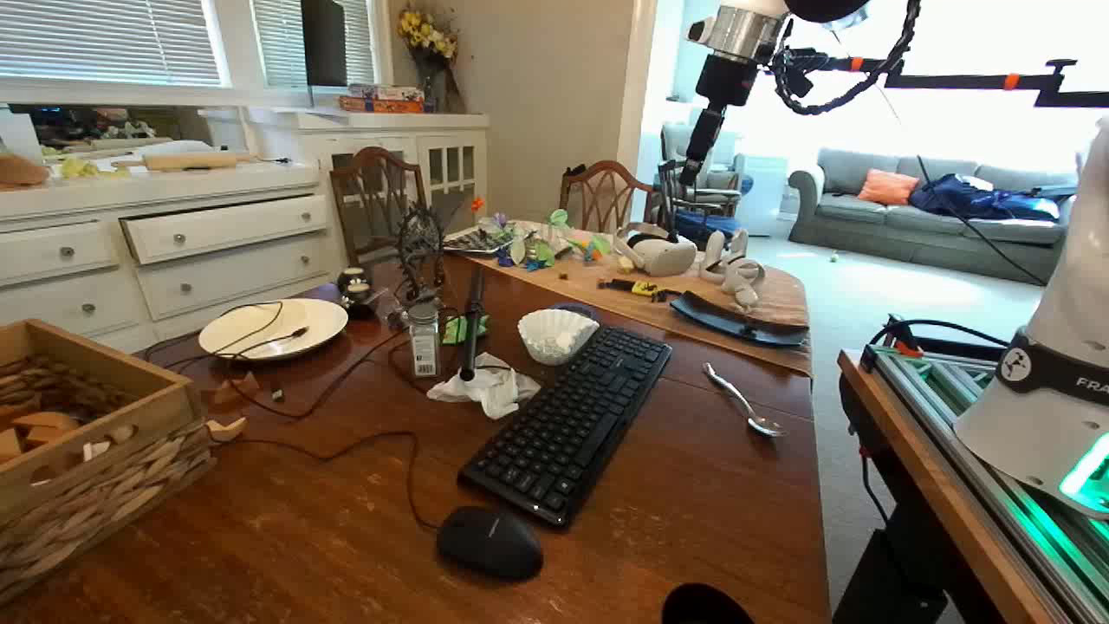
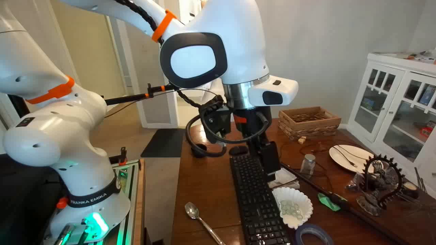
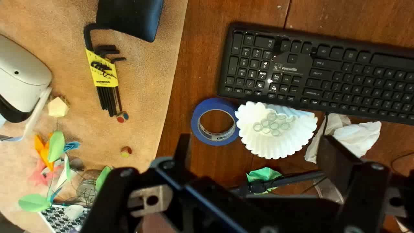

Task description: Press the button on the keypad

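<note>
With Robotiq gripper (image 3: 256,139) spread and empty, risks double-pressing on computer keyboard (image 3: 318,74) or, if misaimed, crushing white fluted bowl (image 3: 275,148).

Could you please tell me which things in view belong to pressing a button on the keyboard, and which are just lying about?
For the job: computer keyboard; gripper.
Just lying about: computer mouse; metal spoon; blue tape roll; fluted white bowl; hex key set; woven basket; white plate; VR headset.
</note>
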